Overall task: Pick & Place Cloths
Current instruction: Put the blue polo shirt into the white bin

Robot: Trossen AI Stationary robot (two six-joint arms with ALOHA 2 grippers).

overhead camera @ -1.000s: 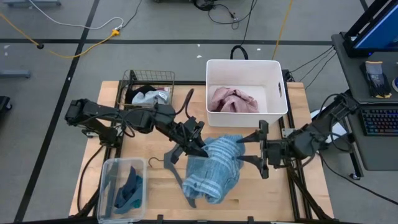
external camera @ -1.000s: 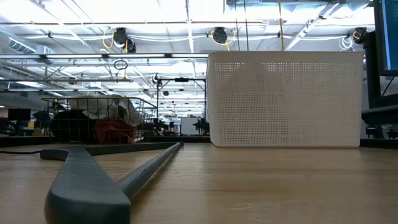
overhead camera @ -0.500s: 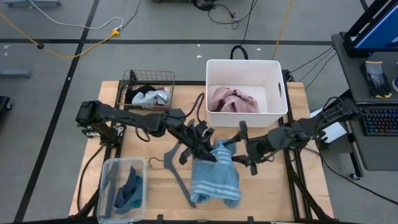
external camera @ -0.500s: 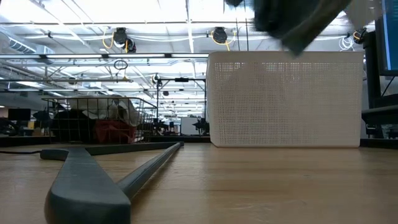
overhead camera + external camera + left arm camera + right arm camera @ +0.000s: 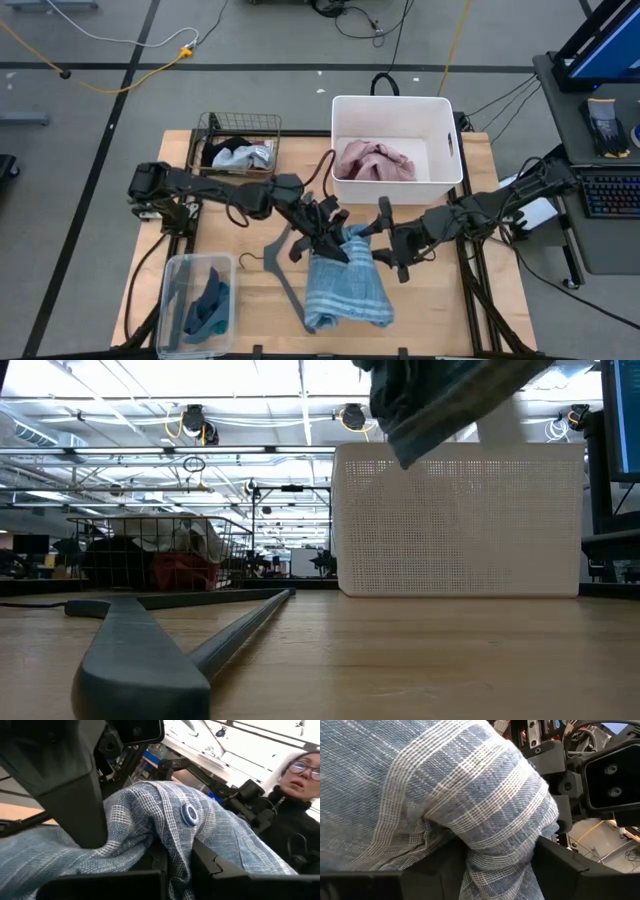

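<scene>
A blue-striped cloth (image 5: 345,290) hangs above the middle of the table, and its lower end (image 5: 430,410) is clear of the wood in the low view. My left gripper (image 5: 335,245) is shut on its bunched top, next to a blue button (image 5: 190,814). My right gripper (image 5: 390,240) faces it from the table's right side. Its fingers are open and stand on either side of the same bunch (image 5: 490,810). A thin grey hanger (image 5: 283,268) lies on the table to the cloth's left. My left gripper pinches a gathered fold of several layers (image 5: 172,855) at the cloth's top between its two fingers. It comes in about level from the table's left. The cloth hangs below the gripper, slack and clear of the table. My right gripper has the bunched top between its open fingers; I cannot tell whether they touch it.
A white bin (image 5: 448,150) at the far right holds a pink cloth (image 5: 372,160). A wire basket (image 5: 238,128) at the far left holds more cloths. A clear box (image 5: 178,300) at the near left holds a teal cloth. A person (image 5: 300,785) is near the table.
My right gripper has moved toward the table's left, up to the cloth's bunched top. My left gripper has shifted right and down a little with the cloth. The cloth was spread wide and is now gathered narrower. Its lower end has sunk into the low view.
</scene>
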